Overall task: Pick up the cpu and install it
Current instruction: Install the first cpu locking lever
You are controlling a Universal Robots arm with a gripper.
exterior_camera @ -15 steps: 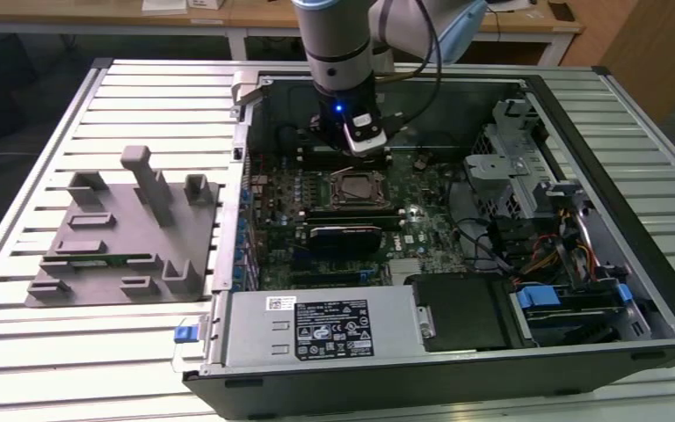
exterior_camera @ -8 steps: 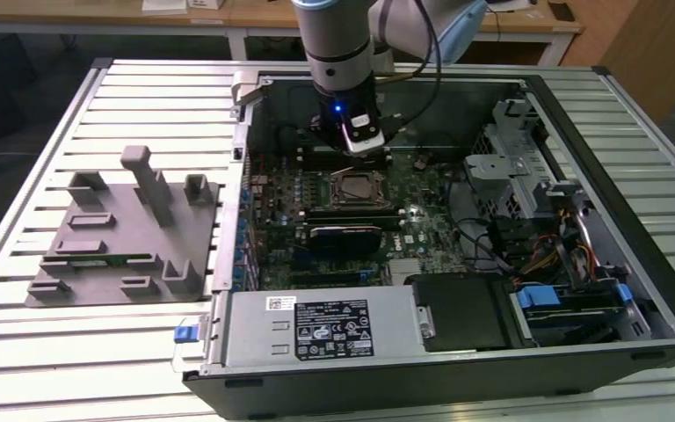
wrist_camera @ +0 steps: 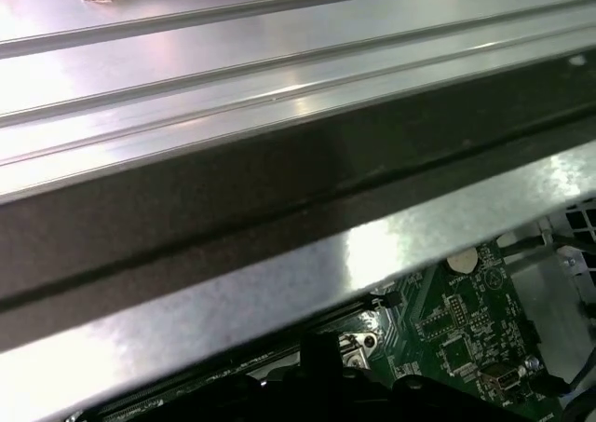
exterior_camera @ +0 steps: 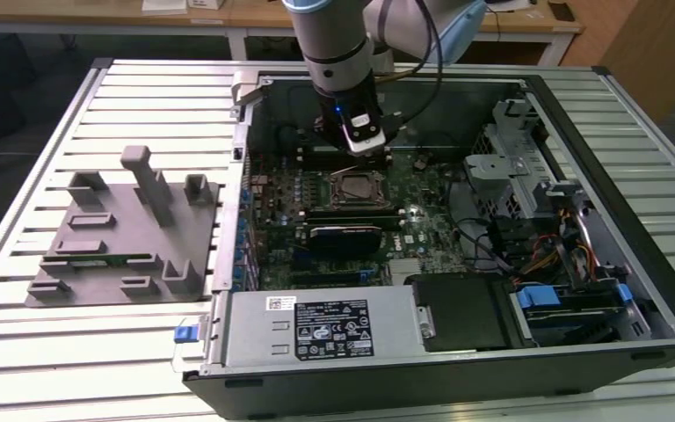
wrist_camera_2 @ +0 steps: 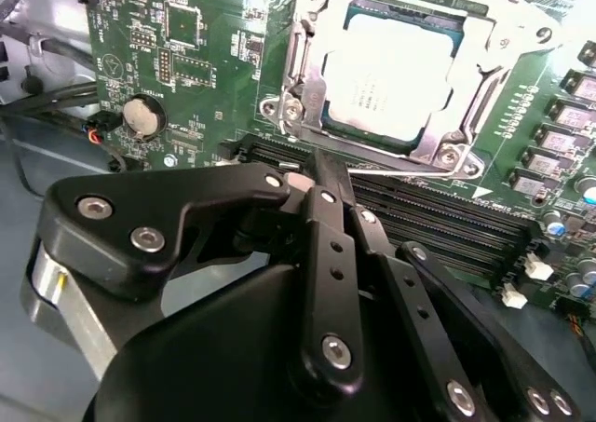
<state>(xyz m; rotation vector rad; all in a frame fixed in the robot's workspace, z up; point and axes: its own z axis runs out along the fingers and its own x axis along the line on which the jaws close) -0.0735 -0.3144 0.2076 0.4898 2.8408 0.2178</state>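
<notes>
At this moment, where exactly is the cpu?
The cpu sits inside the socket frame on the green motherboard in the second wrist view, beside the black memory slots; the gripper hangs just above that area in the exterior view.

Open computer case (exterior_camera: 619, 264) on a slatted metal worktop (exterior_camera: 32, 352), green motherboard (exterior_camera: 431, 229) inside, power supply (exterior_camera: 314, 325) at 6 o'clock, grey fixture tray (exterior_camera: 127, 237) at 9 o'clock, coin-cell battery (wrist_camera_2: 142, 115), wooden desk (exterior_camera: 243, 18) at 12 o'clock

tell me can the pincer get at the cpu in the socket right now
Probably yes. The cpu lies bare in the socket frame, nothing over it, and the pincer hangs just beside it, above the memory slots.
</notes>
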